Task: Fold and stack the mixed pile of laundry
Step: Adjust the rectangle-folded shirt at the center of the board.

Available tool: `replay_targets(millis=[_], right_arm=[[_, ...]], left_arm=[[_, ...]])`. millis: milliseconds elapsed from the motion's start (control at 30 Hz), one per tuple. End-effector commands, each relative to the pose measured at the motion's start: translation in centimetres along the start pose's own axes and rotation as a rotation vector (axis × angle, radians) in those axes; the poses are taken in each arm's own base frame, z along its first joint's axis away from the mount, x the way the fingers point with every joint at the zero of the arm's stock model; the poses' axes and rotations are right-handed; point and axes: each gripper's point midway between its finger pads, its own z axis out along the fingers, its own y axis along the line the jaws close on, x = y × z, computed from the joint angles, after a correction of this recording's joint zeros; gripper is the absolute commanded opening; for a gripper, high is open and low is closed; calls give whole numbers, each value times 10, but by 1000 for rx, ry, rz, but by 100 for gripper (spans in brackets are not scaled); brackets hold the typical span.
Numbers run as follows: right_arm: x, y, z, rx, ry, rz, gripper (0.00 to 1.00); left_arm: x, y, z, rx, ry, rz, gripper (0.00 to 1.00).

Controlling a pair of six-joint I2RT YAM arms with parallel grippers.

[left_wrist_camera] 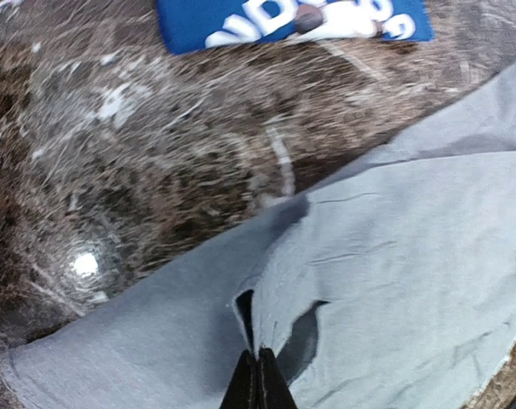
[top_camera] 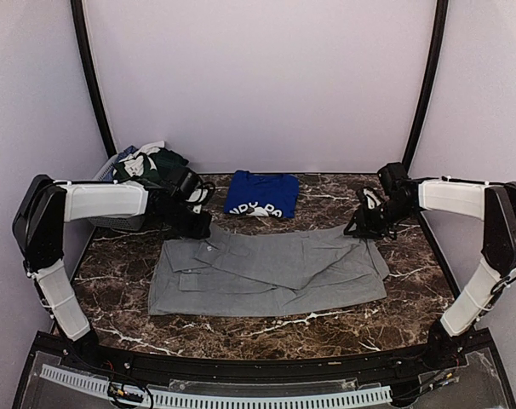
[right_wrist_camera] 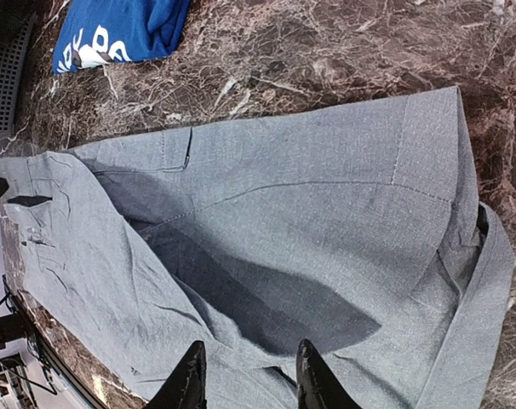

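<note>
Folding of grey polo shirt (top_camera: pixel 266 268) on worktop (top_camera: pixel 241 328): left hand (left_wrist_camera: pixel 259 375) pinched shut on cloth, right hand (right_wrist_camera: pixel 248 366) half-open, empty; next likely: grip right edge, fold across.

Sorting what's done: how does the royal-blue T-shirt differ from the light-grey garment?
The royal-blue T-shirt is folded compact; the light-grey garment lies spread wide. The T-shirt carries white print; the grey garment is plain. Both rest on the dark marble table.

Top view: I look down from high behind, over the whole table (top_camera: pixel 326 328).
Wrist views: close over the grey shirt (top_camera: pixel 266 273).
Shared: grey shirt, blue T-shirt (top_camera: pixel 260 194).
</note>
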Motion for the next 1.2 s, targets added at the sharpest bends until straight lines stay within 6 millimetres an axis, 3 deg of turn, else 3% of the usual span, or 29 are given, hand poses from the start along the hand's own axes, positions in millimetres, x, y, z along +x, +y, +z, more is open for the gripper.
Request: replay_targets(millis=[0, 67, 200, 400, 533, 567, 600, 633, 667, 867, 967, 1167], right_arm=[[-18, 9, -7, -9, -40, -41, 34], [-23, 11, -13, -9, -59, -45, 34], [-33, 9, -30, -3, -107, -37, 34], [-47, 3, -58, -3, -190, -20, 34], [-54, 1, -73, -5, -226, -21, 34], [-54, 0, -75, -3, -229, -17, 34], [-56, -1, -79, -3, -238, -17, 34], [-56, -2, -82, -3, -243, -13, 34], [-57, -2, -85, -4, -252, -12, 34], [-56, -5, -100, -6, -294, 10, 34], [-54, -7, -100, -11, -298, 14, 34], [-54, -8, -92, -34, -281, 14, 34]], left_arm=[[-25, -79, -62, 252, -157, 184, 0], [-27, -120, -86, 333, -189, 283, 0], [-24, -179, -130, 456, -242, 438, 0], [-2, -248, -185, 621, -266, 631, 0], [16, -290, -210, 703, -261, 752, 0], [22, -296, -205, 710, -238, 772, 0], [25, -310, -215, 737, -250, 798, 0], [31, -317, -207, 752, -221, 815, 0], [36, -330, -215, 780, -226, 840, 0], [81, -385, -181, 855, -103, 958, 0], [102, -405, -179, 900, -73, 1012, 0], [140, -426, -173, 961, 4, 1094, 0]])
